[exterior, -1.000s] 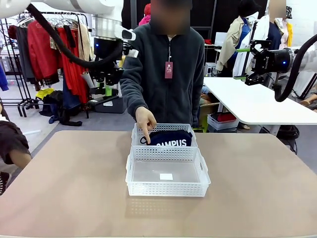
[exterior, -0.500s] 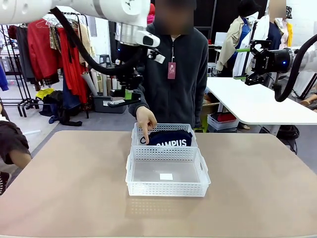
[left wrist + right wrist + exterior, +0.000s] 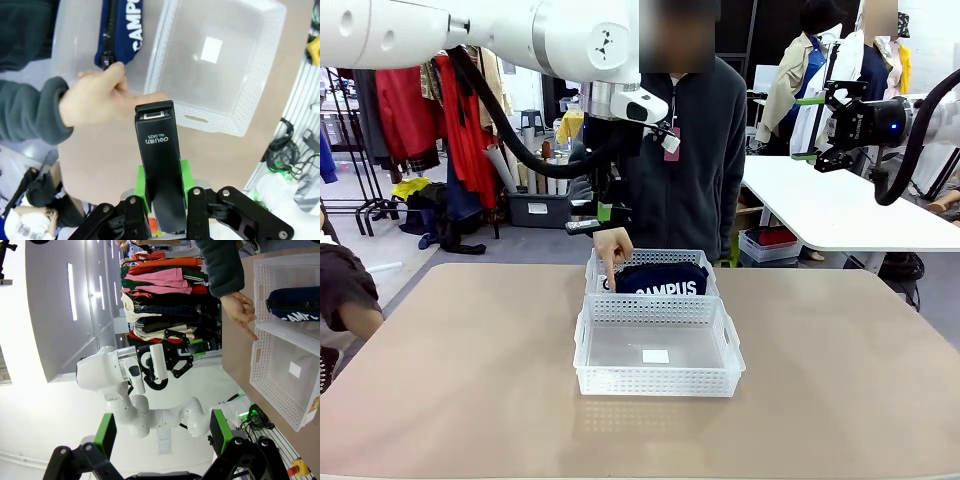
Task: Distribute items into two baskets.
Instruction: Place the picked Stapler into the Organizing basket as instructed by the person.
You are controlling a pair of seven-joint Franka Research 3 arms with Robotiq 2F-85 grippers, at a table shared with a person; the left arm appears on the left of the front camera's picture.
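Your left gripper [image 3: 162, 200] is clamped on the black stapler [image 3: 159, 165]; in the left wrist view its long axis runs straight out along the fingers, nose end away from the wrist, with the green pads [image 3: 143, 187] pressed to both sides of its rear half. In the front view the left gripper [image 3: 603, 215] hangs above the table's far edge with the stapler [image 3: 584, 226] lying roughly level at its tip, just above the person's hand [image 3: 612, 245].

That hand points a finger down at the left rim of the far basket [image 3: 692, 258], which holds the navy CAMPUS pouch [image 3: 662, 279], lying with its long axis across the basket. The near basket [image 3: 658, 375] touches it on your side and shows a white sticker [image 3: 656, 356] on its floor. From the left wrist, both baskets lie beyond the stapler's nose, the hand [image 3: 97, 97] between.

Your right gripper [image 3: 161, 432] has its fingers spread wide with nothing between them, raised at the right, well apart from the baskets.

The table [image 3: 460, 370] is a plain tan surface; behind the person stand a rack of red and dark clothes [image 3: 410, 100] and a white table [image 3: 840, 205]
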